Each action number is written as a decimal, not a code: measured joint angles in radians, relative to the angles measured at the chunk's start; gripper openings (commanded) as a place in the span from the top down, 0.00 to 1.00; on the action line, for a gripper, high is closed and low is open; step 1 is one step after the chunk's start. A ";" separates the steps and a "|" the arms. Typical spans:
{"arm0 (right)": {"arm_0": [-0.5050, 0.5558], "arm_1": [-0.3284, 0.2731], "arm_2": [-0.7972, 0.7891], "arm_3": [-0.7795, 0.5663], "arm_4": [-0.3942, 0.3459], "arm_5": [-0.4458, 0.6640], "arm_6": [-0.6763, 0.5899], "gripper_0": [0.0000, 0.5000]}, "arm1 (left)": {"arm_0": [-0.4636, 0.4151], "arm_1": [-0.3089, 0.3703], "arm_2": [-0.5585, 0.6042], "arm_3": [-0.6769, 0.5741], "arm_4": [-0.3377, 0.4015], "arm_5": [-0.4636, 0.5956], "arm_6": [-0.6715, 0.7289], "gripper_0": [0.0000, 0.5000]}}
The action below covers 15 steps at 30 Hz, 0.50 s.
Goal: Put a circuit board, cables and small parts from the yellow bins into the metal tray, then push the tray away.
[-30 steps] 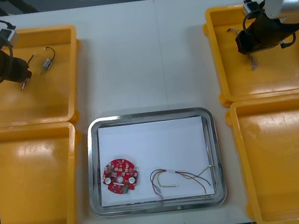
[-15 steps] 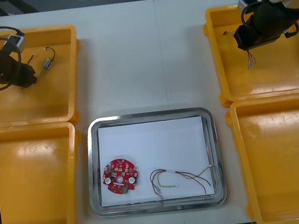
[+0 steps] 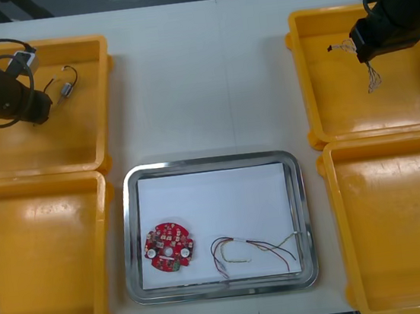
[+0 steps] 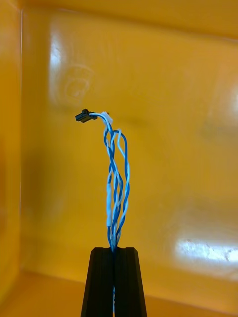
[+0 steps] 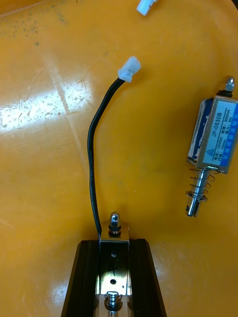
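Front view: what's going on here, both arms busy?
Yes, both are picking. The right gripper, over the far right bin, is shut on a twisted blue and white cable. The left gripper, in the far left bin, is shut on a small metal part with a black wire; a second metal part lies beside it. The tray holds a circuit board and a red and yellow cable.

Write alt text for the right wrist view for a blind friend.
The right gripper pinches a twisted blue and white cable between its black fingers. The cable runs out from them to a small black plug, with a yellow bin behind.
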 measured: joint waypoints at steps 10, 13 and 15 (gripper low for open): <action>0.097 -0.028 -0.092 -0.310 0.002 0.188 0.000 1.00 | -0.004 0.003 0.018 -0.106 0.003 0.247 0.020 1.00; 0.161 -0.029 -0.133 -0.417 -0.003 0.228 -0.001 1.00 | -0.004 0.010 0.033 -0.166 0.011 0.324 0.020 1.00; 0.200 -0.030 -0.156 -0.468 -0.012 0.247 -0.001 1.00 | -0.004 0.018 0.038 -0.206 0.022 0.365 0.020 1.00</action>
